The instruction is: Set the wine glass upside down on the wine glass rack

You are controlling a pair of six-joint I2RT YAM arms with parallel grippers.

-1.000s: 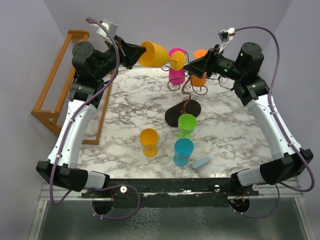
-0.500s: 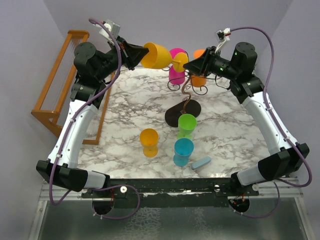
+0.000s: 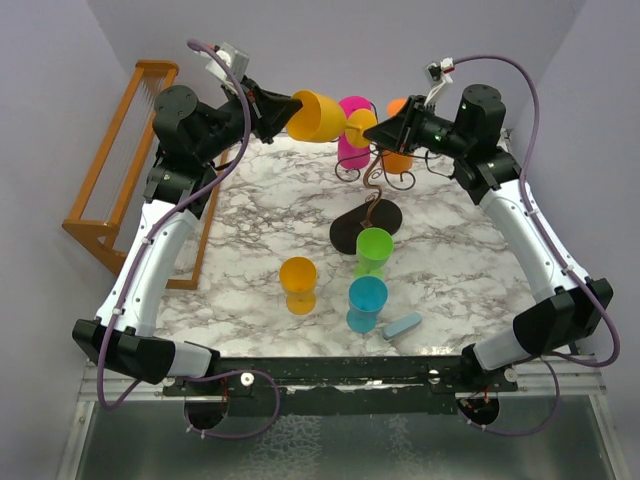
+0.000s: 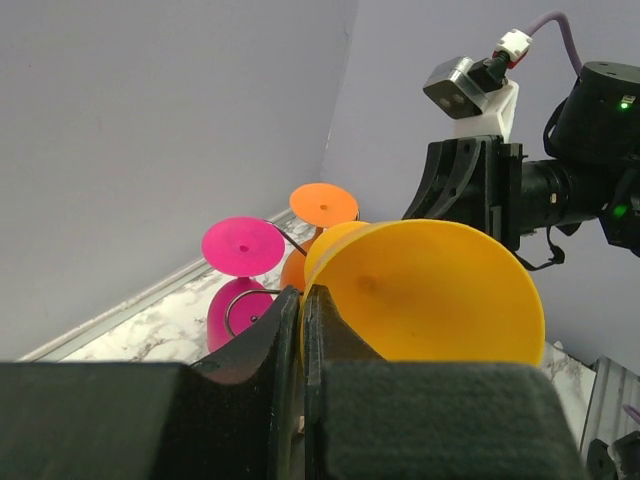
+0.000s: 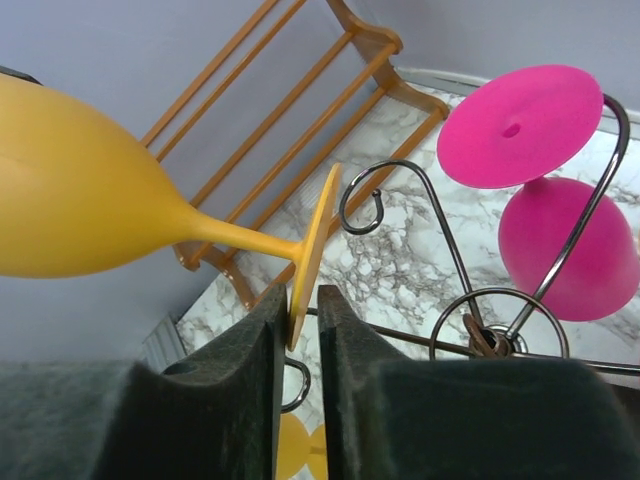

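The yellow wine glass (image 3: 318,115) lies on its side in the air above the table's far edge, left of the wine glass rack (image 3: 374,195). My left gripper (image 3: 285,108) is shut on the bowl's rim (image 4: 302,295). The right gripper (image 3: 372,130) reaches in from the right. Its jaws stand narrowly open around the edge of the glass's foot (image 5: 315,240): the foot touches one finger and a slim gap shows at the other. In the right wrist view the rack's curled wire arms (image 5: 460,270) sit just behind the foot.
A pink glass (image 3: 352,140) and an orange glass (image 3: 398,160) hang upside down on the rack. Yellow (image 3: 298,283), green (image 3: 374,250) and blue (image 3: 366,303) glasses stand on the marble table, with a light blue block (image 3: 403,325) near the front. A wooden rack (image 3: 110,170) leans at the left.
The left arm has carried the yellow glass to the right, toward the rack. The right gripper has moved up to the foot and its jaws have narrowed around it.
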